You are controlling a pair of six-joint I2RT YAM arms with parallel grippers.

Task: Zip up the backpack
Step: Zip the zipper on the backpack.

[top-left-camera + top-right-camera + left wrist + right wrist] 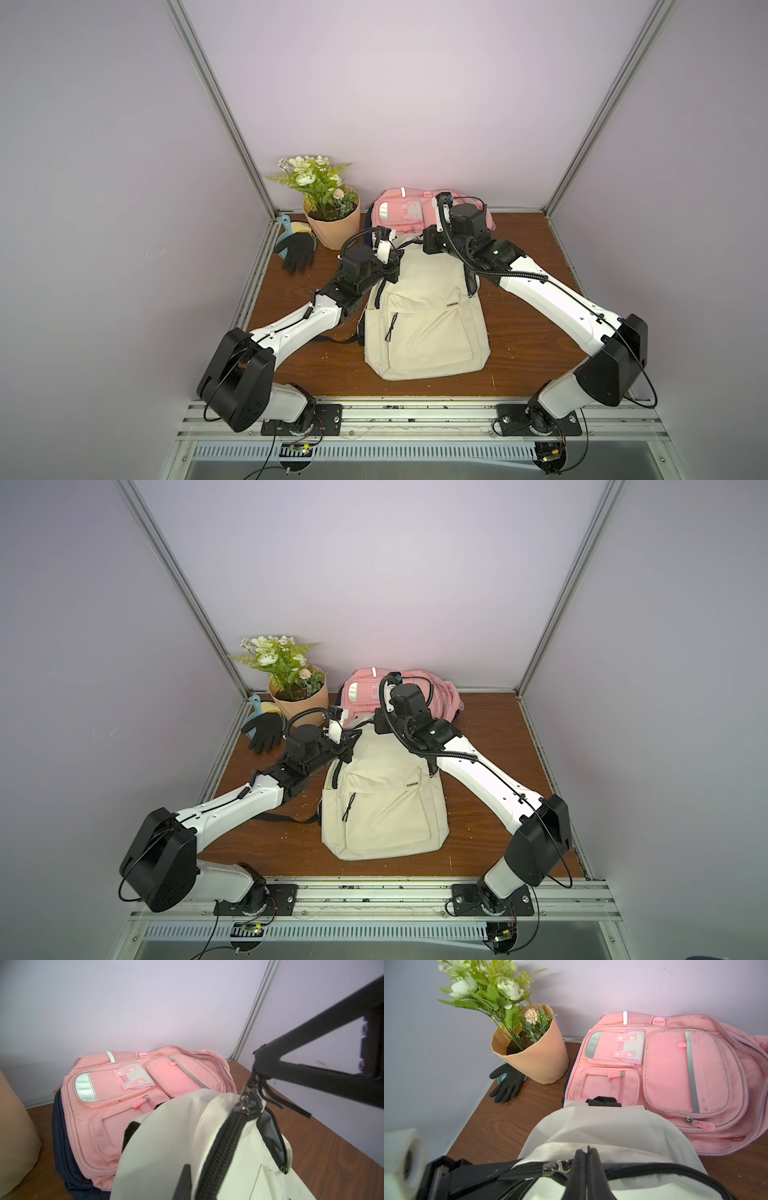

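Cream backpack (pixel 424 324) lies flat at the middle of the table (pixel 540 332), front pocket up, top end far. That top end meets the near edge of the pink bag (pixel 403 210). Main zip, left wrist view: teeth meshed up to the slider (pixel 243 1106); past the slider the mouth gapes and grey lining shows. At the far top of the pack the right gripper (pixel 586 1153) has its jaws pressed fully together, pinching the black cord pull (pixel 252 1084) of that slider. At the pack's far left shoulder the left gripper (pixel 195 1186) is clamped tight on the backpack along the zip edge, on the meshed side of the slider. The two grippers sit near each other. The pink bag lies against the far wall. The pot (pixel 332 224) of flowers stands far left, just beside the pink bag. A black glove (pixel 297 251) lies just left of the pot.
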